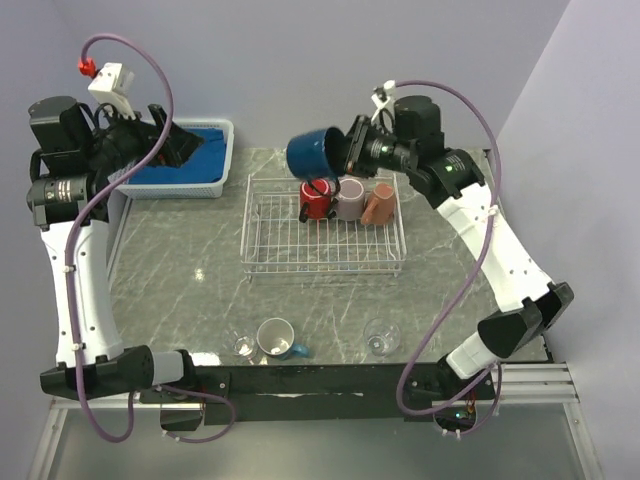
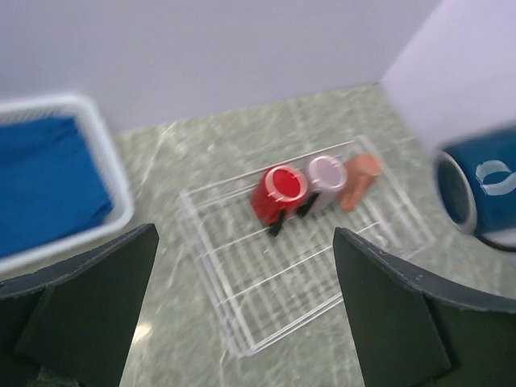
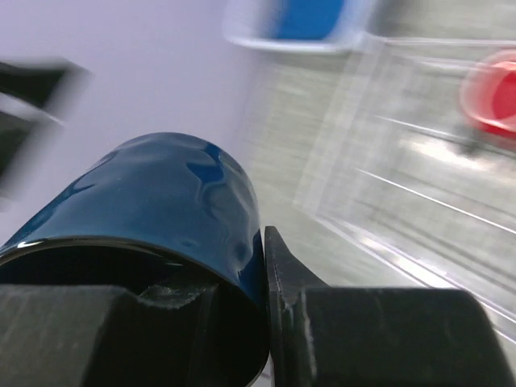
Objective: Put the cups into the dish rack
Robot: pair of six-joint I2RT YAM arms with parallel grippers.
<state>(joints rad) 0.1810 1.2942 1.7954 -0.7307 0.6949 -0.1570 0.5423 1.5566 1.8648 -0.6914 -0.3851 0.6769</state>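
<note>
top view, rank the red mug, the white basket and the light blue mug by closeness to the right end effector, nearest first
From the right end effector, gripping the navy mug:
1. red mug, in the dish rack, just beside it
2. white basket, back left
3. light blue mug, near edge, left of centre

dish rack (image 1: 320, 268): white wire grid. 
Inside it, along the far side: red mug (image 1: 317, 201), mauve mug (image 1: 349, 200), salmon-orange mug (image 1: 379, 204). 
Over its far side, near the middle: navy mug (image 1: 312, 152), glossy, white mark on its side. 
Near side of rack: light blue mug (image 1: 277, 338) with white inside, and clear glass cups (image 1: 381, 338). 
Left of rack: white basket (image 1: 222, 160), blue cloth (image 1: 180, 170). 
Table (image 1: 180, 270): grey-green with marble veining. 
Wall (image 1: 300, 60): pale lilac.
</note>
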